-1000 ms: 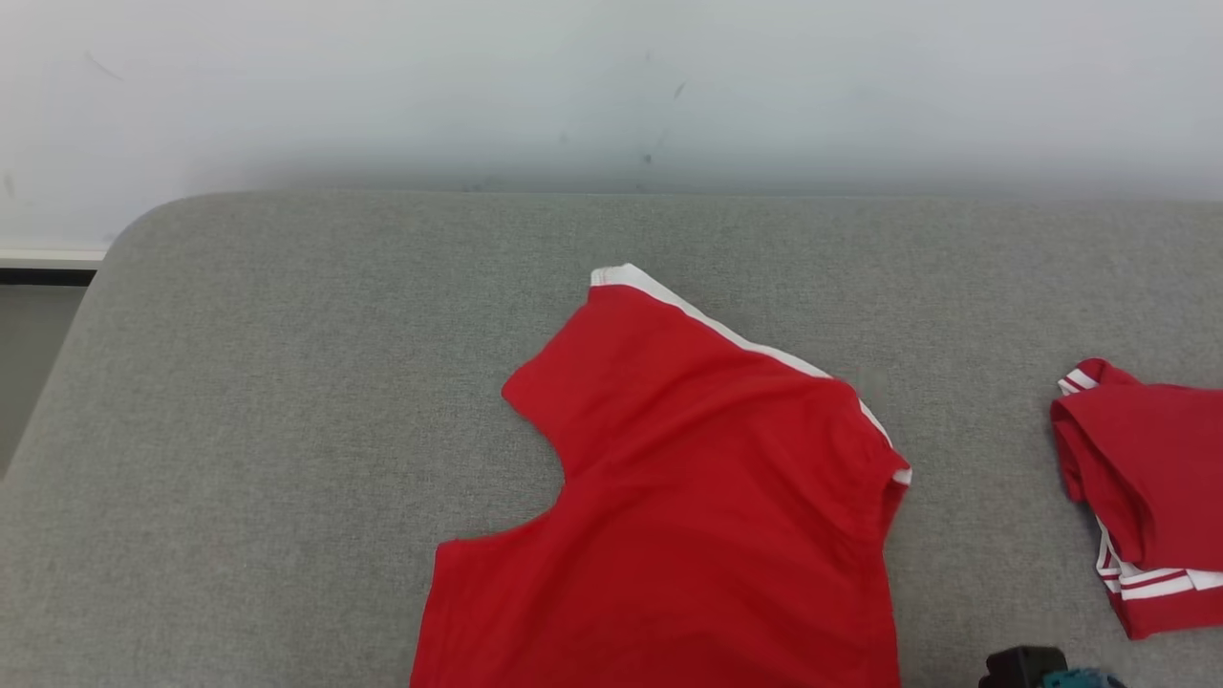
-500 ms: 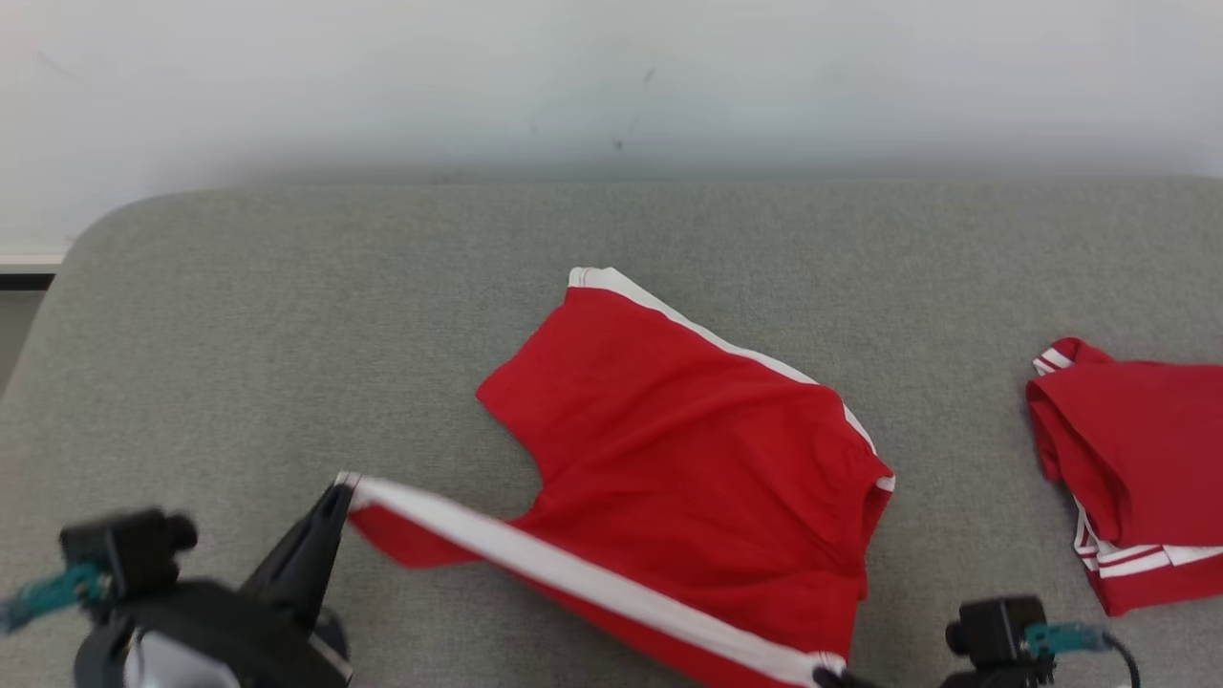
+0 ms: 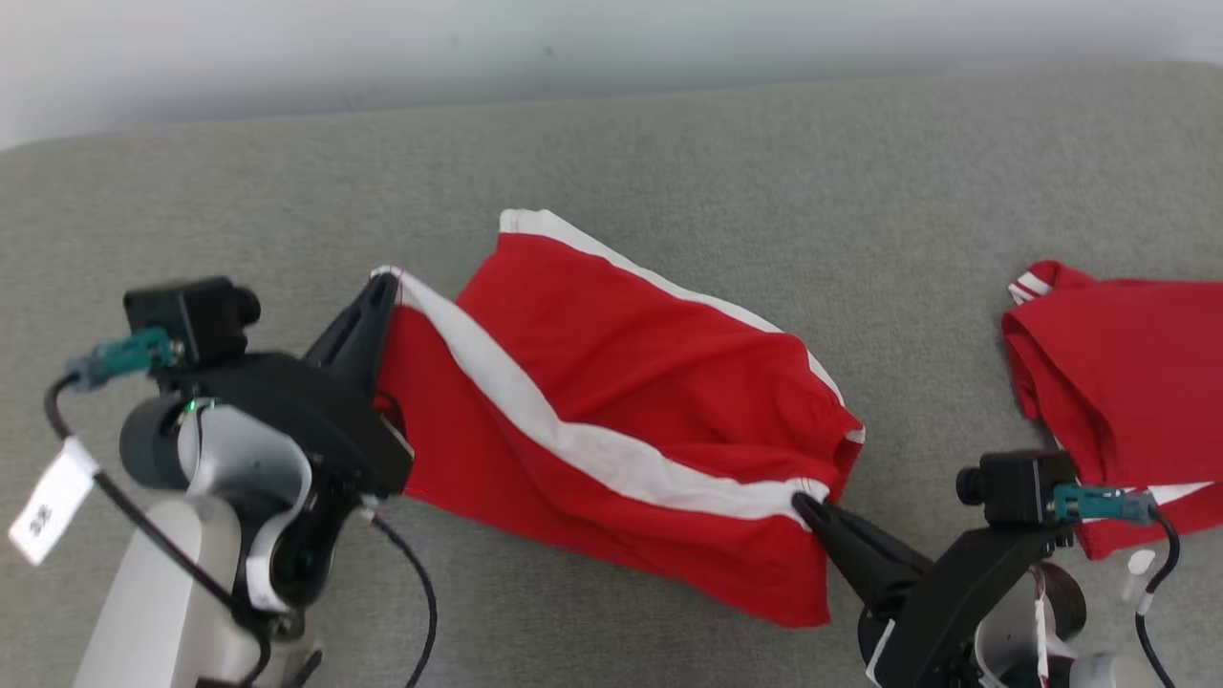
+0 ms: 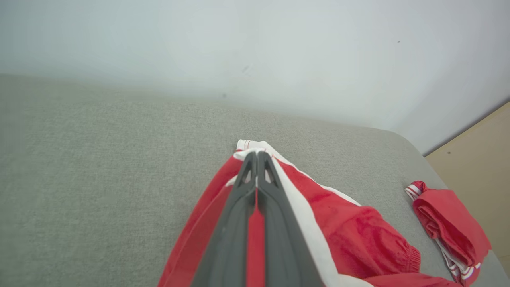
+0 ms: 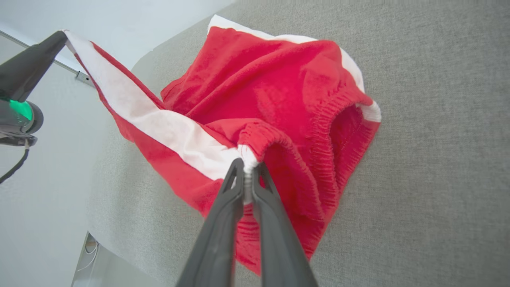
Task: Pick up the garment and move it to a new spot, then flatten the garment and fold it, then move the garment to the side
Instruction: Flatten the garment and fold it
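**Head view.** The red garment (image 3: 621, 363) lies in the middle of the grey woven surface (image 3: 669, 143). Its near side is lifted and stretched between the two hands. The left hand (image 3: 385, 284) is pinched tight on the corner at one end of a broad white stripe (image 3: 583, 444). The right hand (image 3: 801, 501) is pinched tight on the stripe's other end. Bare surface runs to the left and back to the far edge under the pale wall (image 3: 287, 38). To the right lies a second red garment (image 3: 1127, 382), doubled over and white-trimmed. It is apart from the first and close to the right arm.

**Left wrist view.** The two dark fingers meet at their tips with the white hem caught between them. Soft red cloth drapes below. The surface's far right corner is rounded, with a beige panel (image 4: 478, 139) beyond it.

**Right wrist view.** The fingertips clamp the gathered elastic waistband (image 5: 275, 139) where the stripe ends. The cloth is a slightly fuzzy knit, creased in loose folds. There is open surface on the right, and at the lower left its edge drops away.
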Controlling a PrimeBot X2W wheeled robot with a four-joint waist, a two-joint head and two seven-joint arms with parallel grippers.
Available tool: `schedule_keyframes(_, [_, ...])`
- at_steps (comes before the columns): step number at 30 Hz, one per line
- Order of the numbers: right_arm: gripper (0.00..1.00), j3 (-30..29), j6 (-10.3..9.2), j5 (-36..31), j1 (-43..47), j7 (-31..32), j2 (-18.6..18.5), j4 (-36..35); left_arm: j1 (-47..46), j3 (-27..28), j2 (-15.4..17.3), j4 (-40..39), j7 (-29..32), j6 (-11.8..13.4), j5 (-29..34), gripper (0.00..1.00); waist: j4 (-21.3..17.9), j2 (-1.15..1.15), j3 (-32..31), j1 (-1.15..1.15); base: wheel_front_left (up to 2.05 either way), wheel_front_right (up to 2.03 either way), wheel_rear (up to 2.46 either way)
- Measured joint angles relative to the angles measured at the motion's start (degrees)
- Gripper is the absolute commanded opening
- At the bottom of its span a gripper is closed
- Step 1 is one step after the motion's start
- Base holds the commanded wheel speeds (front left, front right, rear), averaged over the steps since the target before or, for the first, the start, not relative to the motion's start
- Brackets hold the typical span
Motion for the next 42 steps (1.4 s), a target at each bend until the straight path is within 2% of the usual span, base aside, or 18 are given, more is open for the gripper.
schedule_keyframes(15, [0.0,-3.7,-0.54,0.3,-8.4,-6.7,5.5,3.9,-17.2,1.8,-2.5,17.5,-6.3,1.0,3.0,0.0,-5.5,0.0,6.7,-0.01,0.0,0.0,0.0])
schedule_keyframes(36, [0.0,-2.2,-0.59,1.1,-13.8,-11.7,7.2,12.4,-24.0,1.0,-2.2,30.7,-10.2,0.4,6.0,0.0,-8.2,0.0,9.3,-0.01,0.0,0.0,0.0])
schedule_keyframes(37, [0.11,-2.2,-0.59,1.2,-14.4,-12.2,7.2,12.9,-24.2,0.9,-2.2,31.4,-10.4,0.1,6.0,0.0,-8.2,0.0,9.4,-0.01,0.0,0.0,0.0])
schedule_keyframes(38, [1.0,-2.2,-0.59,1.2,-14.8,-12.7,7.2,13.2,-24.5,0.7,-2.1,31.9,-10.9,0.0,6.1,0.25,-8.2,0.0,9.4,-0.01,0.0,0.0,0.0])
schedule_keyframes(39, [1.0,-2.2,-0.59,1.2,-15.2,-13.2,7.3,13.7,-25.0,0.4,-1.9,32.4,-11.2,0.0,6.6,0.7,-8.2,0.0,9.5,-0.01,0.0,0.0,0.0])
schedule_keyframes(40, [1.0,-2.3,-0.59,1.2,-15.5,-13.7,7.3,14.1,-25.4,0.1,-1.9,32.8,-11.4,0.0,6.8,1.0,-8.2,0.0,9.5,-0.01,0.0,0.0,0.0])
schedule_keyframes(42, [1.0,-2.1,-0.6,1.2,-15.7,-14.2,7.3,14.6,-25.8,-0.1,-1.9,33.6,-12.0,-0.1,7.0,1.0,-8.2,0.0,9.6,-0.01,0.0,0.0,0.0])
